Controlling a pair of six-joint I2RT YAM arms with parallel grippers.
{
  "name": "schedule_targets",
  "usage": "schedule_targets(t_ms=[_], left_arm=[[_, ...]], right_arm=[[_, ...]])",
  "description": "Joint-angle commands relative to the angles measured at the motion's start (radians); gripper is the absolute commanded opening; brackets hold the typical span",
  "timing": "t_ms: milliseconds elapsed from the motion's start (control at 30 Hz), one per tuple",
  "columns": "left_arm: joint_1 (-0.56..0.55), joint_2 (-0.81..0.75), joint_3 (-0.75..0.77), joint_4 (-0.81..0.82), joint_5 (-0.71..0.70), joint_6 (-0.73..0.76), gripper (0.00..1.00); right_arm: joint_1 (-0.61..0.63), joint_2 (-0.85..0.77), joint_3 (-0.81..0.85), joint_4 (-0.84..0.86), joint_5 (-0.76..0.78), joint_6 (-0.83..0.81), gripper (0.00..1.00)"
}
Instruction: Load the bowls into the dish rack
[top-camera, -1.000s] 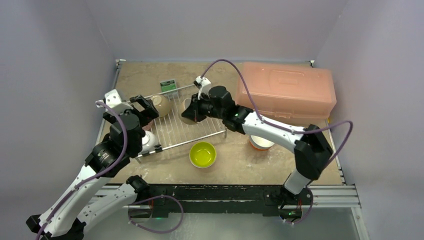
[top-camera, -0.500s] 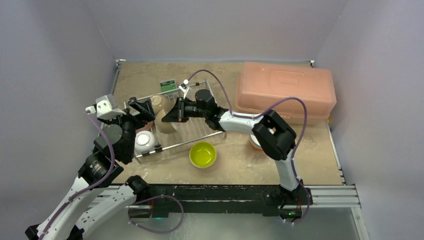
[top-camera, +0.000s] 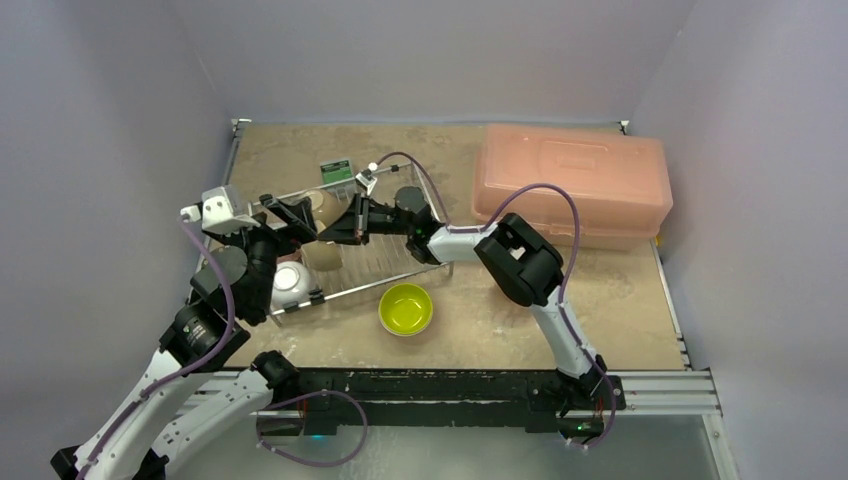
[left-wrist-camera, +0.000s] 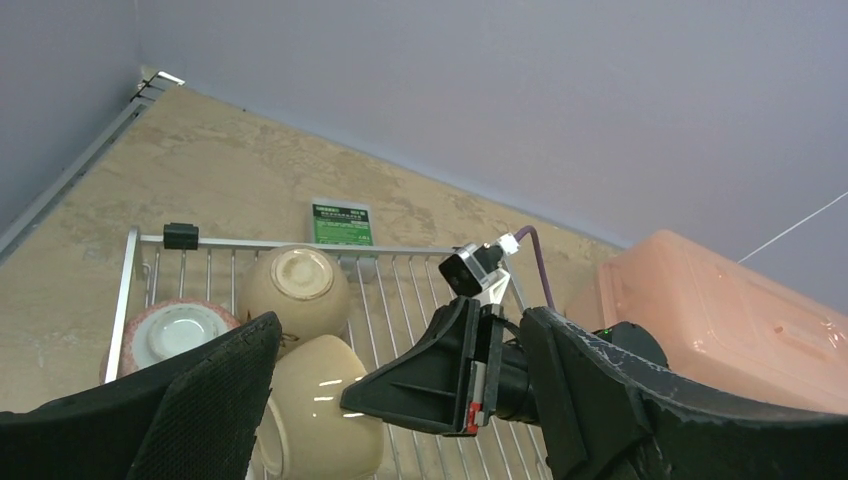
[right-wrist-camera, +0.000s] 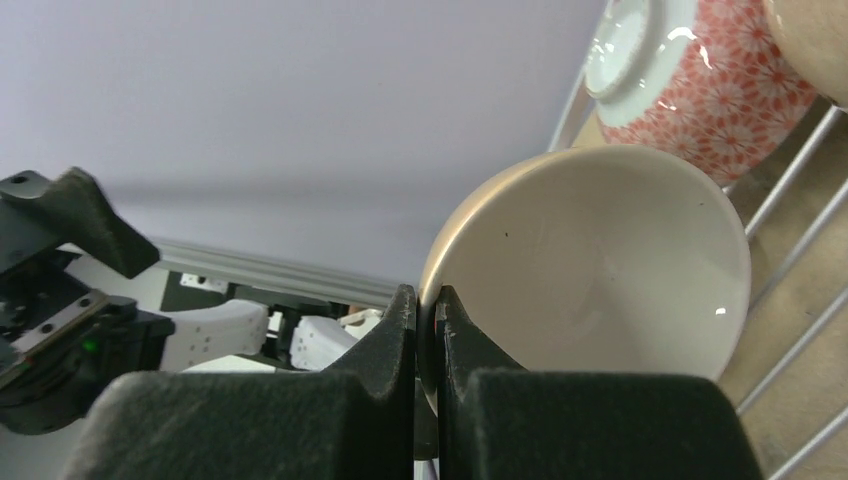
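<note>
Right gripper (right-wrist-camera: 426, 300) has carried the cream bowl (right-wrist-camera: 600, 270) further left over the rack (top-camera: 382, 263); the right wrist view reveals its pinch on the rim. Left gripper (top-camera: 290, 218) is spread, holding nothing.

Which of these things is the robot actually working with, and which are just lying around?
Job: dish rack, lime-green bowl, cream bowl pinched by the right gripper, upturned beige bowl, red-patterned bowl.
Lying about: pink box, green card.

Silver wire dish rack (top-camera: 375, 265) flat on counter (top-camera: 300, 150), left of centre. In its left end:
- beige bowl (left-wrist-camera: 295, 285) tipped, foot showing
- red-floral bowl (left-wrist-camera: 175, 332) beside it
- cream bowl (right-wrist-camera: 600, 290) on edge over wires, rim pinched by right end effector (right-wrist-camera: 427, 310)

Lime-green bowl (top-camera: 405, 308) upright on counter, just beside rack's near side.
</note>
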Motion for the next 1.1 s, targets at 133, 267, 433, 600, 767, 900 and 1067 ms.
schedule_targets(t_ms=[133, 267, 433, 600, 767, 900, 1067], left_arm=[[0.001, 0.023, 0.002, 0.027, 0.006, -0.003, 0.89], [0.002, 0.028, 0.002, 0.008, -0.001, -0.019, 0.89], [0.002, 0.031, 0.003, 0.011, -0.011, -0.023, 0.89], [0.002, 0.041, 0.003, 0.005, -0.010, -0.027, 0.89], [0.002, 0.042, 0.002, -0.003, -0.019, -0.030, 0.89], [0.003, 0.046, 0.000, 0.000, -0.023, -0.030, 0.89], [0.002, 0.053, 0.000, -0.001, -0.023, -0.030, 0.89]], right_arm=[[-0.039, 0.000, -0.047, 0.309, -0.009, 0.187, 0.00], [-0.050, 0.031, -0.089, 0.425, -0.005, 0.264, 0.00], [-0.052, 0.036, -0.107, 0.414, -0.002, 0.263, 0.00], [-0.060, 0.046, -0.123, 0.377, 0.010, 0.246, 0.03], [-0.067, 0.043, -0.140, 0.325, 0.023, 0.228, 0.13], [-0.069, 0.024, -0.145, 0.233, 0.032, 0.178, 0.20], [-0.072, -0.024, -0.143, -0.002, 0.071, 0.060, 0.26]])
